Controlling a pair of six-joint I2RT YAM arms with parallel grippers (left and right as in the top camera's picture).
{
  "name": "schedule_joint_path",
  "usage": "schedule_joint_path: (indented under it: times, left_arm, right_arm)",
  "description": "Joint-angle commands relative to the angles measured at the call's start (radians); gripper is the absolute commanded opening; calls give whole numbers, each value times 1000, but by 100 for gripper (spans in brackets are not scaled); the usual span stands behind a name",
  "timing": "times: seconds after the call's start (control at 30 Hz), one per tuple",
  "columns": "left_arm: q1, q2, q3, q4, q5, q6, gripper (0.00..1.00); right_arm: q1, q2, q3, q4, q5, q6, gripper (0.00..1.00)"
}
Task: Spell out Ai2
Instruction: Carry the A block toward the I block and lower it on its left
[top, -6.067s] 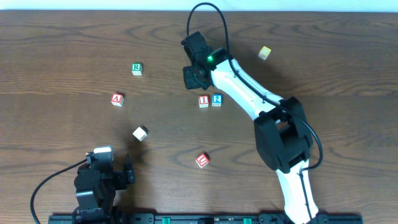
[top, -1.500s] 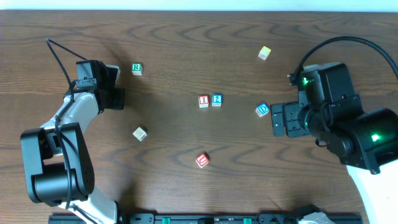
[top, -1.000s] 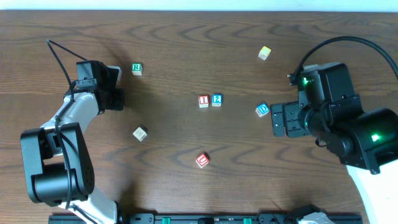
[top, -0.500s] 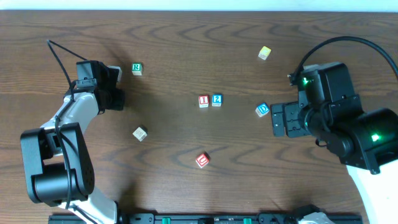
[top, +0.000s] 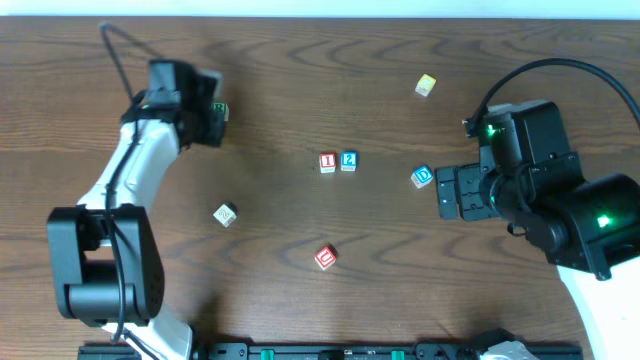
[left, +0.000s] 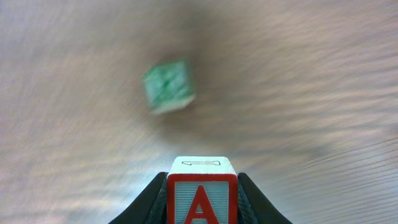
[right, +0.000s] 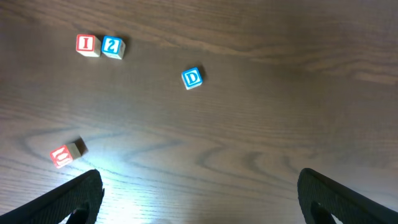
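The red A block (left: 201, 199) is clamped between the fingers of my left gripper (left: 201, 186), which is shut on it. In the overhead view that gripper (top: 207, 125) hangs at the back left and hides the A block. The red I block (top: 327, 162) and the blue 2 block (top: 348, 160) stand side by side at mid-table, with a small gap between them; the right wrist view shows the I block (right: 87, 44) and the 2 block (right: 112, 46) too. My right gripper (top: 458, 192) stays open at the right, nothing between its fingers (right: 81, 193).
A green R block (top: 221, 108) peeks out just beside the left gripper and looks blurred (left: 166, 87) ahead of it. A blue D block (top: 422, 177) lies left of the right gripper. A beige block (top: 225, 213), a red block (top: 325, 257) and a yellow block (top: 426, 85) lie scattered.
The left gripper closed on the A block, then swung up and to the right with it, toward the green R block. The right arm rose and moved from mid-table over to the right.
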Motion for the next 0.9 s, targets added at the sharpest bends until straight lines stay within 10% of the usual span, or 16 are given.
schedule_joint_path:
  times: [0.0,0.47,0.87]
  left_arm:
    - [-96,4,34,24,41,-135,6]
    - [-426,92,34,48,-188,-483,6]
    - [-455,157,32,10,-255,-659,6]
  right_arm:
    - [-5,0,0,-1,13,-14,99]
    - [-5,0,0,-1,13,-14,99]
    - [-5,0,0,-1,13,-14,99]
